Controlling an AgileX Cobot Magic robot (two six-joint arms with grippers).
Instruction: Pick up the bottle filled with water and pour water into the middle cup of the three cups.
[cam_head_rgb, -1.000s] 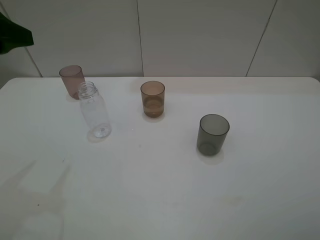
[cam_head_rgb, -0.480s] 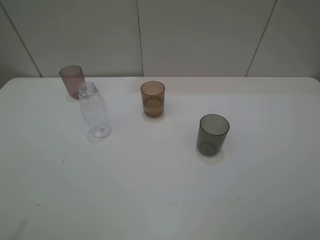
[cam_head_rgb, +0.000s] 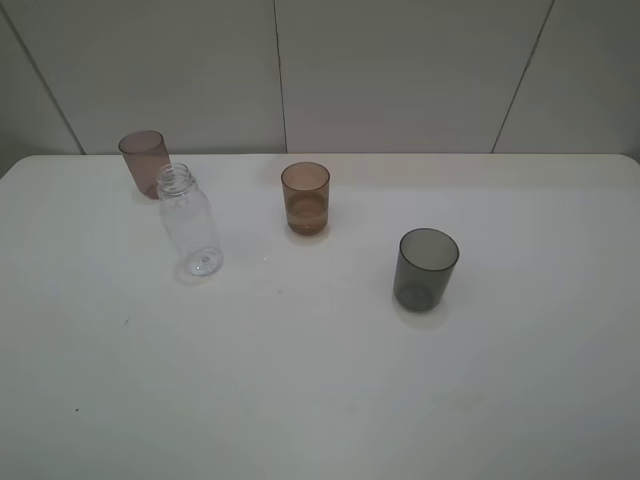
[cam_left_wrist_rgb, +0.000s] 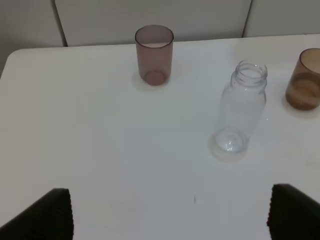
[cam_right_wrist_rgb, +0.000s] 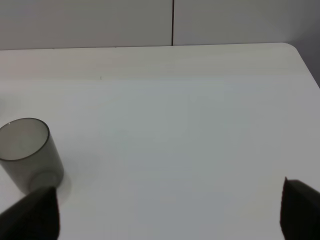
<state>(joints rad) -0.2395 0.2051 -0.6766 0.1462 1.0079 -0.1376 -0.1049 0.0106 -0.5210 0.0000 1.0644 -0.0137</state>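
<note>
The bottle (cam_head_rgb: 189, 220) stands upright on the surface (cam_head_rgb: 320, 380), uncapped, just in front of the mauve-pink cup (cam_head_rgb: 144, 162) and apart from it. The middle cup (cam_head_rgb: 305, 198), amber, sits well to the bottle's right with a darker band low inside, and the dark grey cup (cam_head_rgb: 427, 268) is further right and nearer the camera. The left end effector (cam_left_wrist_rgb: 170, 212) is spread wide and released, both fingertips at the edge of its wrist view, short of the bottle, holding nothing. The right end effector (cam_right_wrist_rgb: 170, 210) is likewise spread and empty, beside the grey cup. The risk from here: the bottle looks light and clear, so a fingertip clipping its shoulder on approach could tip it into the pink cup.
</note>
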